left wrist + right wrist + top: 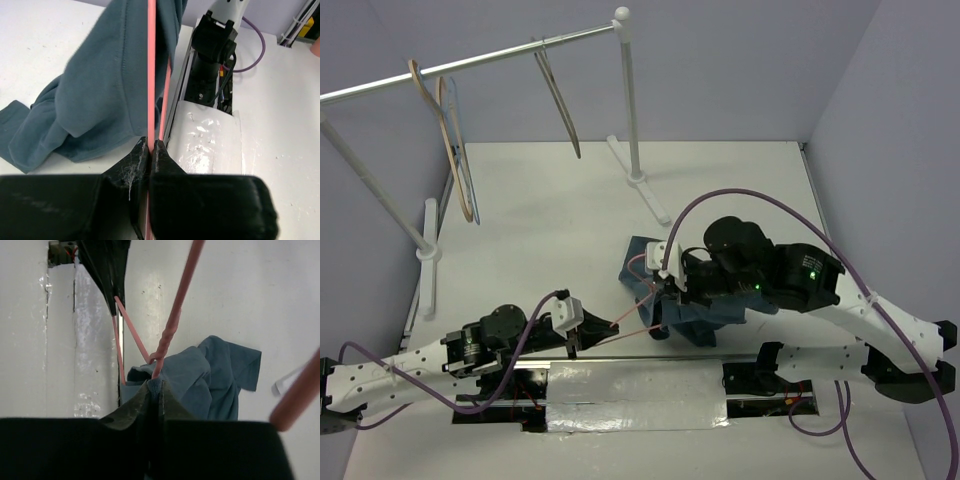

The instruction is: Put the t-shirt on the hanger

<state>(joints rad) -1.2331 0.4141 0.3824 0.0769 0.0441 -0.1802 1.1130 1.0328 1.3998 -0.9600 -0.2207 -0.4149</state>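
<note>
Left gripper (577, 340) (150, 147): jaws closed tight on the thin red-pink wire of the hanger (620, 335) (151, 75), with no gap visible between the fingers. The wire runs from this grip away to the right, toward the right arm.

Right gripper (665, 290) (157, 390): jaws pinched together on a ribbed edge of the t-shirt (632, 275) (215, 375), directly under the hanger's twisted neck (167, 335). Cannot tell whether the wire itself is also in that grip.

T-shirt: bunched at the near right of the table (540, 220), under and beside the right gripper. Part is lifted and draped along the hanger wire (100, 100), and the remainder lies crumpled on the surface.

Far left: a clothes rail (470, 68) carrying pale wooden hangers (445, 150) and a darker hanger (563, 110), well apart from both grippers.

Near edge: a silver strip (630, 395) between the arm bases
</note>
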